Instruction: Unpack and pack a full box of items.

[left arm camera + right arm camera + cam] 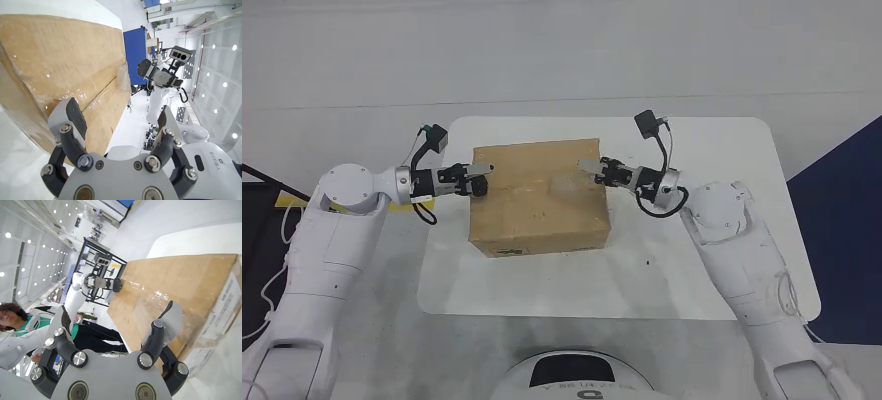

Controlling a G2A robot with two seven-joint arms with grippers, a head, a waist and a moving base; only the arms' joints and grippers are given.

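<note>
Top view: shut, taped box [539,200] mid-table [702,285], contents hidden. Left gripper [480,183] spread wide over one top edge, right gripper [591,168] spread wide over the opposite edge, gripping nothing.

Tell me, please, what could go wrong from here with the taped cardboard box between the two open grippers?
Glossy clear tape covers the top seam of the cardboard box, so the fingers of the left gripper or right gripper may slip off it. The box stands loose on the smooth white table; an uneven push from either end could slide or turn it.
</note>
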